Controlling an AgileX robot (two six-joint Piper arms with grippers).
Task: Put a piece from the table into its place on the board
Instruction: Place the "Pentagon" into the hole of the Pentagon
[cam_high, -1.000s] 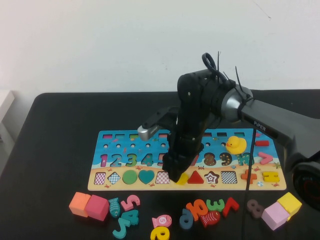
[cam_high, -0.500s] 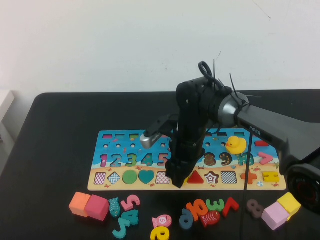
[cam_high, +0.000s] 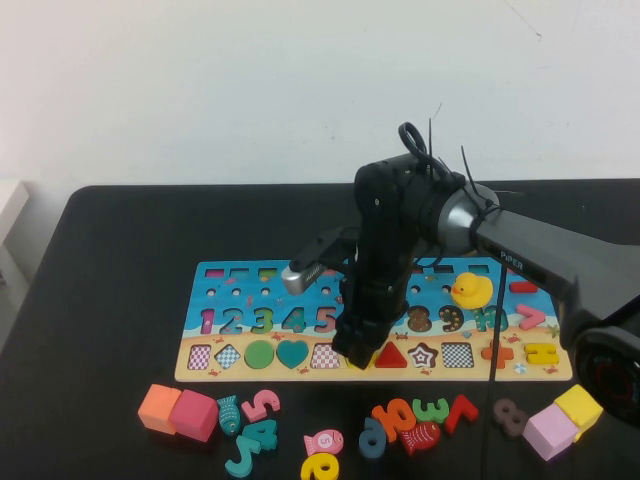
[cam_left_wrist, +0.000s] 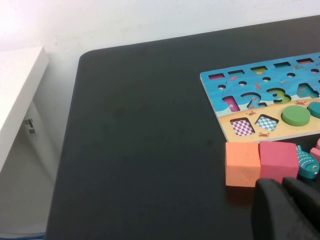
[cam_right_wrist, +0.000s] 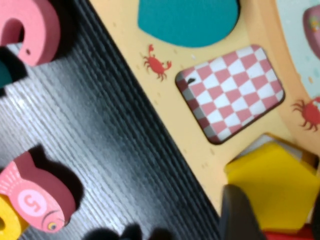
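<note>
— Where was the piece (cam_right_wrist: 272, 187)?
— Over its place on the board (cam_high: 215, 372), the right gripper (cam_high: 358, 352) parted astride it.
— And the left gripper (cam_left_wrist: 285, 210)?
— Well above the table; fingers unclear.

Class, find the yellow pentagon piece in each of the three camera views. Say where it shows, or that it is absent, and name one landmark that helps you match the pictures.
High view: yellow pentagon piece peeks out under the right gripper, on the board's bottom row.
Left wrist view: not in it.
Right wrist view: piece beside the pink checkered square hollow.
Shared landmark: that checkered hollow.
</note>
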